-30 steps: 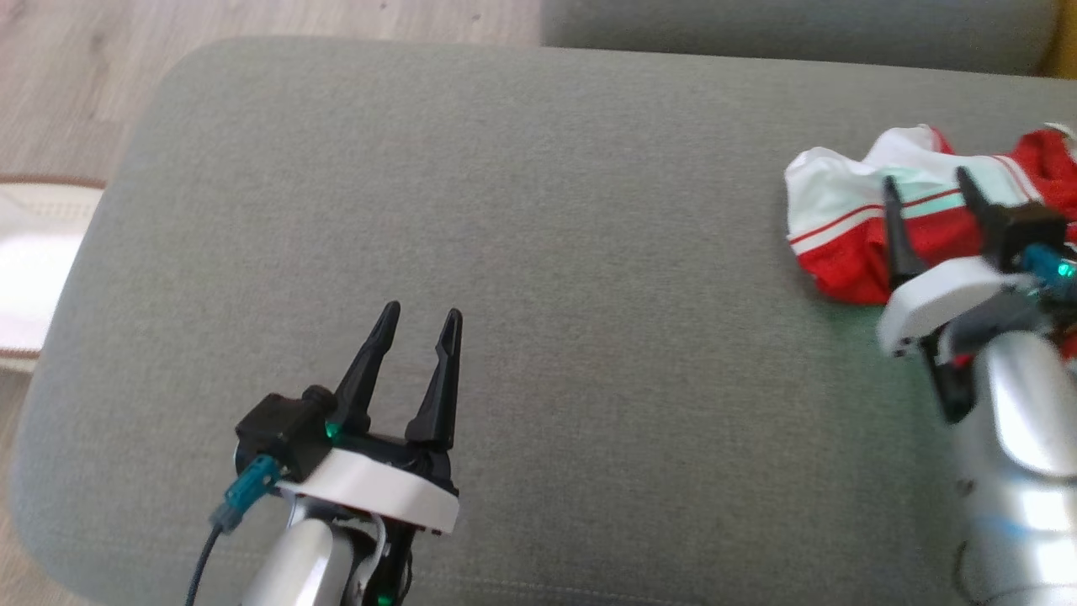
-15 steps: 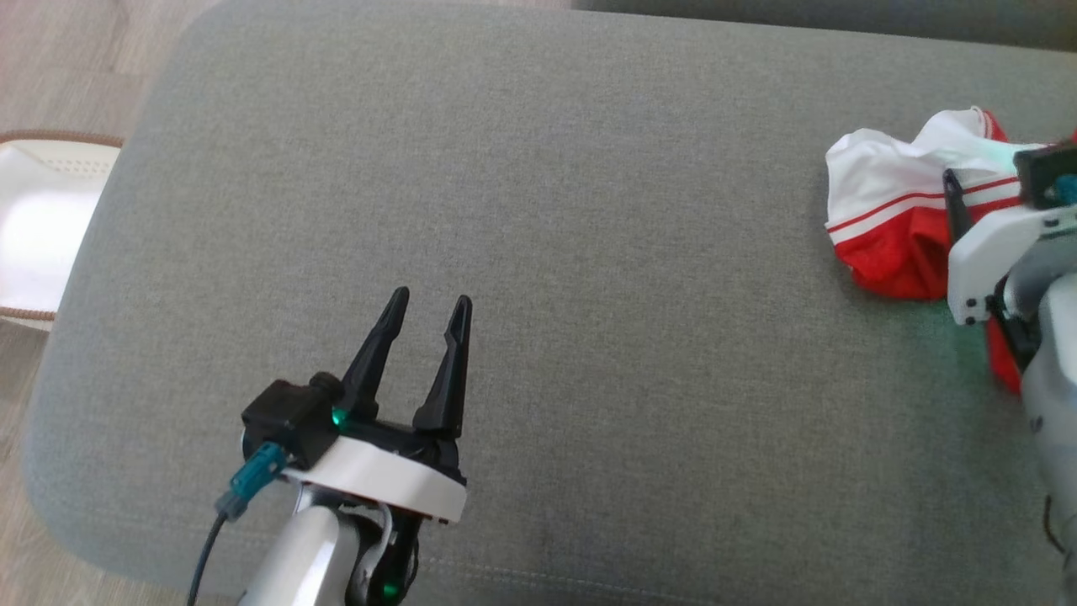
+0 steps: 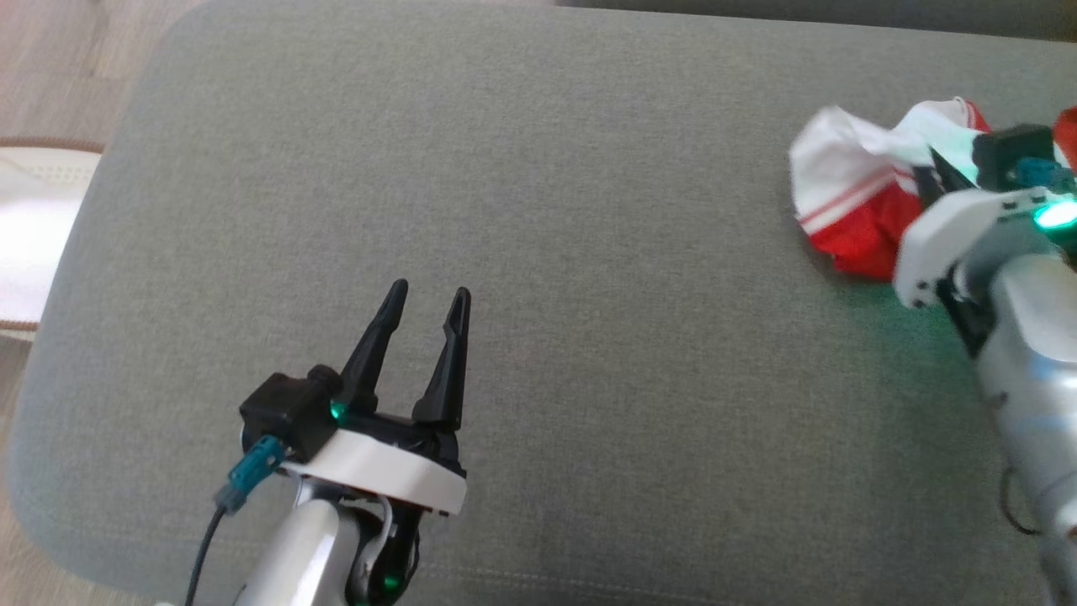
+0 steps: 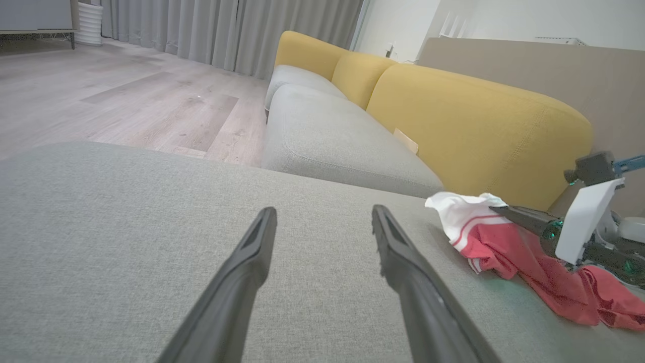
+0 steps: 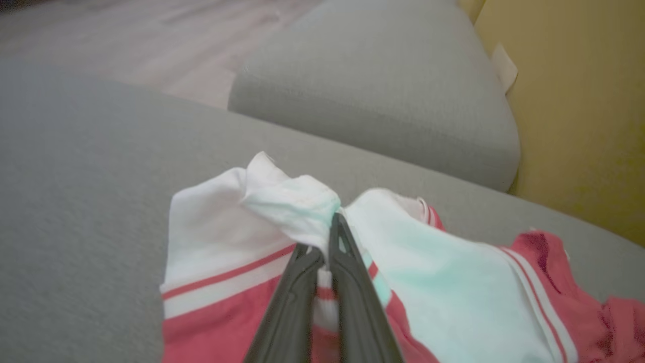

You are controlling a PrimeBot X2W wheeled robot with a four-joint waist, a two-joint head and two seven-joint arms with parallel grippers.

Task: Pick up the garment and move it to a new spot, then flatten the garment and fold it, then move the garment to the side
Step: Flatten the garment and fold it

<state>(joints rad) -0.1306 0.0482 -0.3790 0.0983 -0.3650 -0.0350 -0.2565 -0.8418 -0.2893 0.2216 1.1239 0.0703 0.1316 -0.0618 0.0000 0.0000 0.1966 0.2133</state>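
Observation:
The garment [image 3: 850, 198] is a crumpled red and white piece with thin red stripes, lying at the far right of the grey cushion [image 3: 538, 236]. My right gripper [image 3: 936, 172] is shut on a bunched white fold of the garment [image 5: 282, 212], fingers pressed together in the right wrist view [image 5: 330, 237]. The garment [image 4: 484, 227] also lies at the right in the left wrist view, with the right gripper [image 4: 496, 209] pinching it. My left gripper [image 3: 427, 295] hovers open over bare cushion at the lower left, far from the cloth, its fingers spread in its own view [image 4: 322, 217].
A second grey seat cushion [image 4: 332, 136] and a yellow backrest [image 4: 473, 121] lie beyond the garment. Wooden floor [image 4: 116, 101] runs to the left of the cushion. A pale object with a brown rim [image 3: 34, 244] sits off the cushion's left edge.
My right gripper has closed on the white part of the garment, pulling it into a tighter bunch. The head camera has shifted slightly. The left gripper has stayed open in place.

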